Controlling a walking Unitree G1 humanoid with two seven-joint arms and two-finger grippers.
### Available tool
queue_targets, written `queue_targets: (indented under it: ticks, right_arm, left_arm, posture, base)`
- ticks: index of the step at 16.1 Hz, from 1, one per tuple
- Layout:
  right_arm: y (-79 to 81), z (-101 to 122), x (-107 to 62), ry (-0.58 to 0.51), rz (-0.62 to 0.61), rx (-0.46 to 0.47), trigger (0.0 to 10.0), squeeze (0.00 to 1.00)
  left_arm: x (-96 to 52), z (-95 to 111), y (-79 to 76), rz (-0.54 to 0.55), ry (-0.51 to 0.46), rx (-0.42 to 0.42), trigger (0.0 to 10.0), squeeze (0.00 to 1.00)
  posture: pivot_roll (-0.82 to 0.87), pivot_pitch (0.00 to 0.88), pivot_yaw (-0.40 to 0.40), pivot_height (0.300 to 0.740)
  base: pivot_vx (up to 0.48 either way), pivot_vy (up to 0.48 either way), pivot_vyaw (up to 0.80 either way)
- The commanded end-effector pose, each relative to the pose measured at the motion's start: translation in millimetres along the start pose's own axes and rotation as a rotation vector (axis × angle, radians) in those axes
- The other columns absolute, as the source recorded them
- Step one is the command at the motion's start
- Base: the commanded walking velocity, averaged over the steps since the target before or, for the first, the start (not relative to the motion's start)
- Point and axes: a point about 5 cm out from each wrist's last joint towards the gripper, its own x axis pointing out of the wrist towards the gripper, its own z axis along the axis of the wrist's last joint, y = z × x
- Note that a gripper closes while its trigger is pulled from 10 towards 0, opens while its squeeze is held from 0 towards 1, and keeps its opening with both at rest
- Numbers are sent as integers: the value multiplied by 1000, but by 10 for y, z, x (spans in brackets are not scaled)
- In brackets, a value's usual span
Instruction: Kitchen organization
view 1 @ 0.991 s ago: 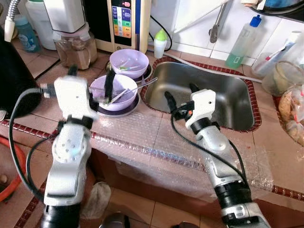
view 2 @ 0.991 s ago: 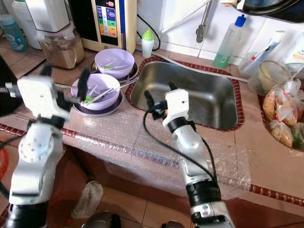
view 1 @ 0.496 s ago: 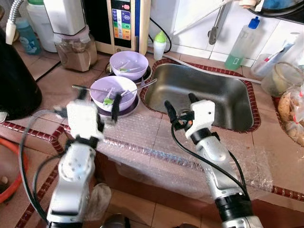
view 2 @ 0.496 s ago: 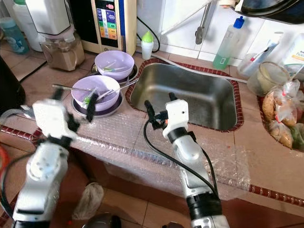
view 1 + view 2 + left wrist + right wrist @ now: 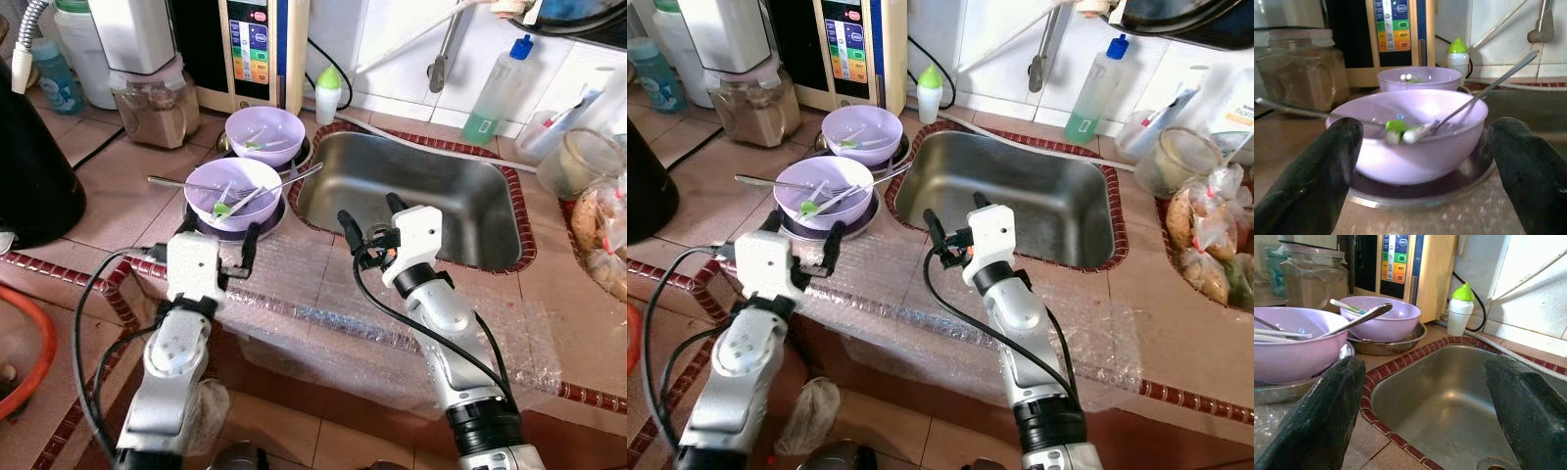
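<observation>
A lilac bowl with several forks and spoons in it stands on a dark plate, left of the steel sink. Behind it is a second lilac bowl on a metal dish. My left gripper is open, low over the bubble wrap just in front of the near bowl, with its fingers spread narrower than the bowl and not touching it. At the sink's near left rim my right gripper is also open and holds nothing, pointing across the basin.
Bubble wrap covers the tiled counter's front edge. A microwave oven, a lidded storage jar and a small green-capped bottle line the back. A black pot is far left; a soap bottle and bagged food are right.
My left arm has dropped low in front of the near bowl, its gripper still open. The right arm has barely moved.
</observation>
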Motion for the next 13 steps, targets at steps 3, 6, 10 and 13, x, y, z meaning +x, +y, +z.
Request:
queue_targets:
  ticks: [3,6,10,13]
  right_arm:
    - [28,62,17,-17,18,-3,10000,0]
    - [21,68,21,-16,19,-4,10000,0]
    - [33,62,11,-11,27,1,10000,0]
    - [49,57,10,-10,35,5,10000,0]
  left_arm:
    - [76,-59,-61,-31,2,-17,0,0]
    - [111,-103,-102,-41,-2,-22,0,0]
    - [130,-104,-83,-20,-13,-18,4157,0]
    - [156,-108,-57,-10,-23,-11,4980,0]
  posture:
    - [8,0,-25,740]
    - [4,0,-24,740]
    - [4,0,-21,740]
    - [4,0,-22,740]
  base:
    - [0,0,0]
    - [0,0,0]
    - [0,0,0]
    - [0,0,0]
